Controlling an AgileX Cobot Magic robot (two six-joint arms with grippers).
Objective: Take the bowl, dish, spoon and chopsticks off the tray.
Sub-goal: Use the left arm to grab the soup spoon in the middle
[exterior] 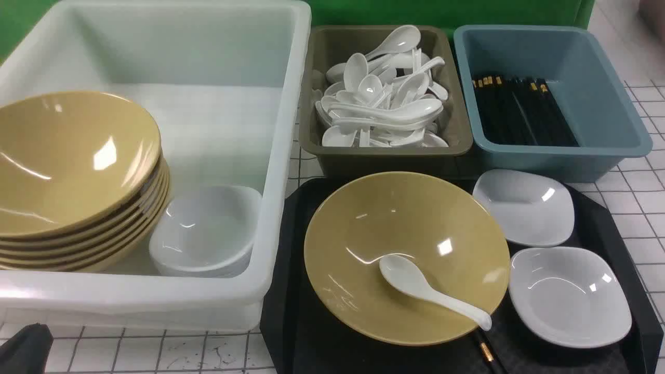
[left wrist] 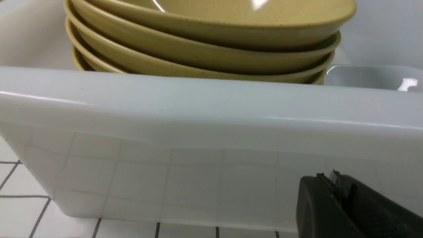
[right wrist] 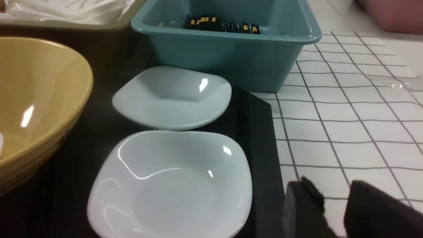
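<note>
The bowl [exterior: 405,234] sits in the middle of the tray [exterior: 605,221], toward its left edge. The spoon [exterior: 426,291] lies inside it, scoop up and handle resting on the near rim. Two dishes line the right edge, the far dish [exterior: 524,208] at the far right corner and the near dish [exterior: 569,296] just in front of it. Only a gold-banded tip of the chopsticks [exterior: 487,353] shows at the near edge, poking out from under the bowl.

Everything looks hard, glossy and probably light, so likely slippery in a pinch. The spoon's handle seems the best hold, where it bridges the rim. The dishes and bowl offer only thin flared rims, so a grip across the rim is needed. The chopsticks are thin, lie flat and are pinned, so the bowl likely has to go first.

The right claw [right wrist: 332,185] hangs partly spread and empty over the table beside the tray's right edge. The left claw [left wrist: 327,177] is closed and empty, low by the white bin [exterior: 275,156].
</note>
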